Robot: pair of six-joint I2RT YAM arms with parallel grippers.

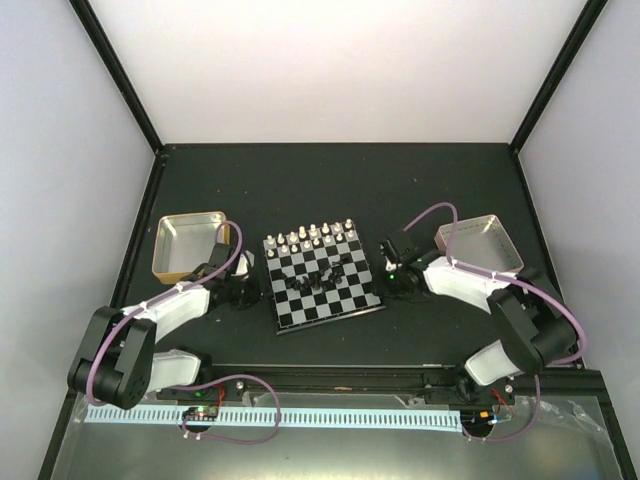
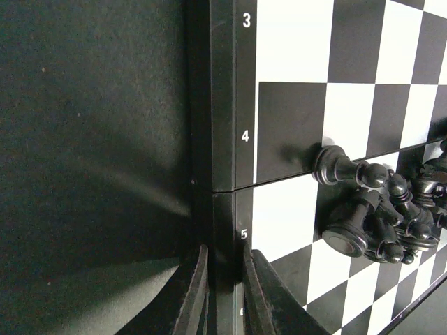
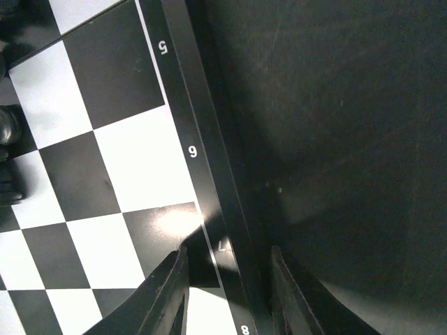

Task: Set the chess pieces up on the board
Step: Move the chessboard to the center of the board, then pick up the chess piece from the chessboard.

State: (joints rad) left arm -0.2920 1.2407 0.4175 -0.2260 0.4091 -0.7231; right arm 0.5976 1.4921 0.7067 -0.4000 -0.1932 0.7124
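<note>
Board-grabbing step, I reckon: left gripper (image 2: 223, 293) pinches the rim of the chessboard (image 1: 330, 322) at 9 o'clock, right gripper (image 3: 227, 293) straddles 3 o'clock, fingers spread, needs clamping before shifting.

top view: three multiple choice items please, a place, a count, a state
1. Where do the white pieces stand?
A) left tray
B) bare table
C) far rows of the board

2. How many metal trays flank the board?
A) one
B) two
C) three

3. How are the black pieces?
A) toppled in a mid-board heap
B) upright in rows
C) off the board

Key: C, they line the far edge. B, one tray sits on each side. A, they lie piled on the centre squares.
</note>
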